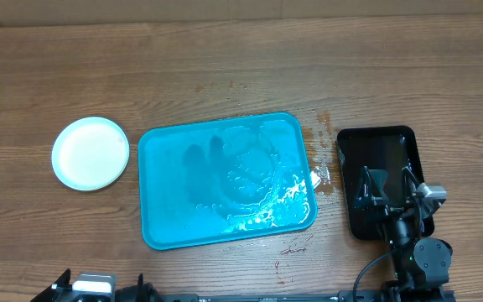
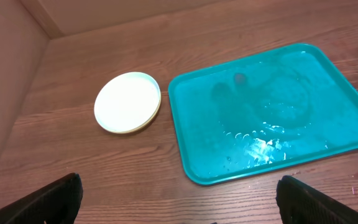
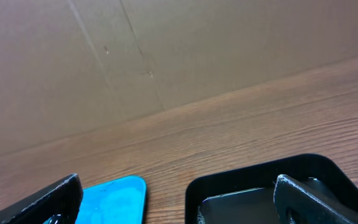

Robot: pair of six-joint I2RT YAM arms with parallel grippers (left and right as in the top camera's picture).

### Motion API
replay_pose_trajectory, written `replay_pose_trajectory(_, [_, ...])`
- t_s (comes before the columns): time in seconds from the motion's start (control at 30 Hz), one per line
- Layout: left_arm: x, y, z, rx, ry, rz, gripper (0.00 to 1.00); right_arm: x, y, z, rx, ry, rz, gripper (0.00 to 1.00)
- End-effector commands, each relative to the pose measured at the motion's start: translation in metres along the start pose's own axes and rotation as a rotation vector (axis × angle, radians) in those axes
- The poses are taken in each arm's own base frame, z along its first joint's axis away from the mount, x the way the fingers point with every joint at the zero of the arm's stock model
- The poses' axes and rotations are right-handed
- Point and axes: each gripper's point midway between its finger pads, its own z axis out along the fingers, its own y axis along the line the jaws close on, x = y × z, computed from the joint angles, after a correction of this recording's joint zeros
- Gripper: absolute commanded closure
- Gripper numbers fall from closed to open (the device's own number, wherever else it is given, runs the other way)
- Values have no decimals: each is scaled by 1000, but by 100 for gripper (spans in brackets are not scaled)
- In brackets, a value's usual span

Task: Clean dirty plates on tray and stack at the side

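Observation:
The turquoise tray (image 1: 174, 193) lies mid-table, wet, with no plate on it; it also shows in the left wrist view (image 2: 229, 143) and the right wrist view (image 3: 114, 199). A round plate (image 1: 90, 153) with a white centre sits on the table left of the tray, also in the left wrist view (image 2: 128, 102). I cannot tell whether other plates lie under it. My left gripper (image 2: 185, 208) is open and empty, near the table's front edge. My right gripper (image 1: 387, 183) is open and empty above the black tray, and shows in its wrist view (image 3: 179, 205).
A smaller black tray (image 1: 376, 143) stands right of the turquoise one, also in the right wrist view (image 3: 241, 186). Reddish smears (image 1: 321, 126) and wet spots mark the wood between the trays and at the front (image 1: 296, 247). A plain wall rises behind the table.

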Motion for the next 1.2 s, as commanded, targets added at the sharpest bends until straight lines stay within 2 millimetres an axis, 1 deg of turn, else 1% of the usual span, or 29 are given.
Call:
replay_pose_trajectory(0.0, [-1,-1,-1,10,-6,-12,0,2,0,0,-5,-2,-7,0])
replay_pose_trajectory(0.13, [-1,0,-1,1,-8,-6,0,2,0,0,-5,-2,-7,0])
replay_pose_trajectory(0.2, [-8,2,-1,-5,-34,3,0,2,0,0,-5,-2,-7,0])
replay_pose_trajectory(0.33, [-44,9,-2,-32,-179,48,0,2,0,0,-5,-2,-7,0])
replay_pose_trajectory(0.43, [-72,10,6,-21,-286,71,0,2,0,0,-5,-2,-7,0])
replay_pose_trajectory(0.5, [-89,9,21,3,-348,90,0,2,0,0,-5,-2,-7,0])
replay_pose_trajectory(0.57, [-102,7,43,38,-403,106,0,2,0,0,-5,-2,-7,0])
replay_pose_trajectory(0.63, [-112,-3,65,113,-460,131,0,2,0,0,-5,-2,-7,0])
replay_pose_trajectory(0.73, [-122,-25,95,252,-577,193,0,2,0,0,-5,-2,-7,0])
replay_pose_trajectory(0.83, [-124,-48,114,384,-722,285,0,2,0,0,-5,-2,-7,0])
replay_pose_trajectory(0.9, [-120,-61,120,441,-821,356,0,2,0,0,-5,-2,-7,0])
replay_pose_trajectory(0.97, [-112,-70,123,465,-904,416,0,2,0,0,-5,-2,-7,0])
replay_pose_trajectory(1.07, [-97,-76,126,441,-992,460,0,2,0,0,-5,-2,-7,0])
replay_pose_trajectory(1.17, [-83,-78,127,398,-1038,461,0,2,0,0,-5,-2,-7,0])
